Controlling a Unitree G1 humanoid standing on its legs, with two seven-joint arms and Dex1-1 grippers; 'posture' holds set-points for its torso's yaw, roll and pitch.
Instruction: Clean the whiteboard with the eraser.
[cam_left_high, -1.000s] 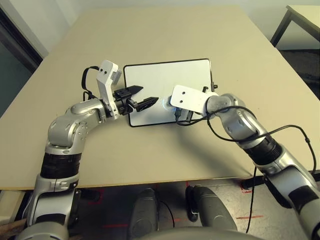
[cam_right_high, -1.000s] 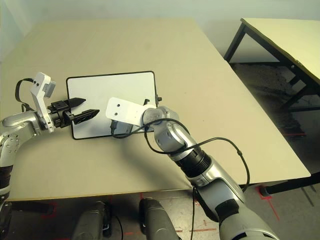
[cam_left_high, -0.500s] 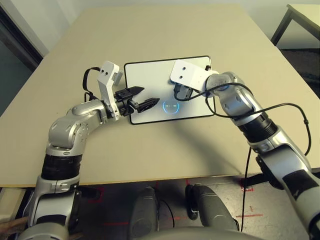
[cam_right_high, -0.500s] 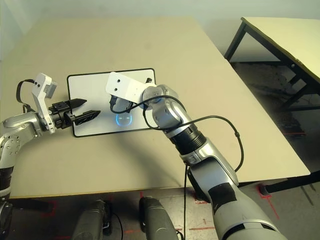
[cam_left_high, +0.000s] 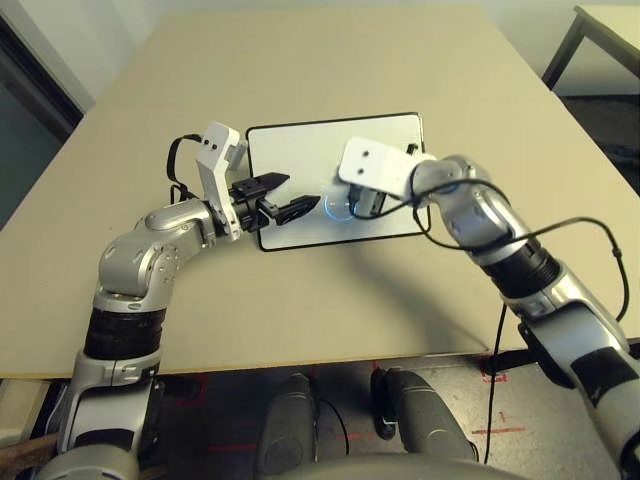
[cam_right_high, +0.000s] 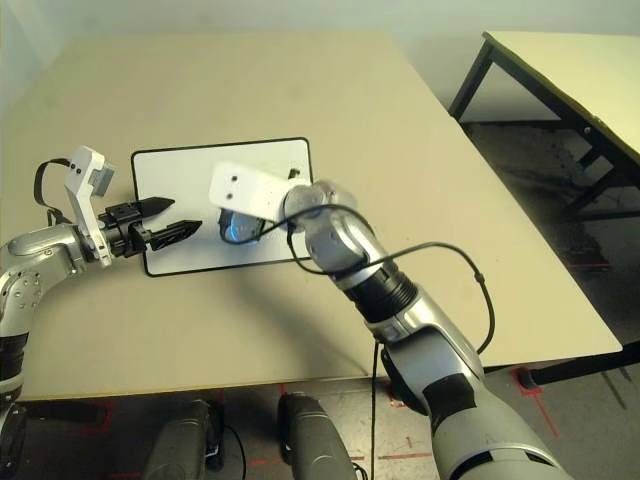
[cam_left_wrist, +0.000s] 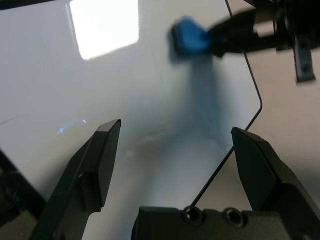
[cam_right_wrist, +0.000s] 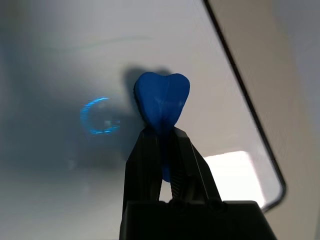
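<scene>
Right end effector (cam_right_wrist: 167, 145) pinching blue eraser (cam_right_wrist: 162, 100) over whiteboard (cam_right_wrist: 65, 165) on table (cam_left_high: 250, 310); left end effector (cam_left_wrist: 170, 130) spread above board

The robot's right gripper (cam_right_wrist: 161, 131), its white plate-like wrist bracket (cam_left_high: 375, 165) and the bright blue oblong eraser (cam_right_wrist: 162, 95) in its grip swung towards the bench's (cam_left_high: 200, 310) far edge, then came partway back towards the near edge. The glossy white, black-framed whiteboard (cam_left_high: 300, 150) has shifted slightly towards the far edge overall, after easing back a touch. The thin black cable (cam_left_high: 575, 222) on the right arm followed the same out-and-back swing. The glowing blue ring-shaped reflection (cam_left_high: 337, 216), fully exposed half a second ago, is partly covered again.
</scene>
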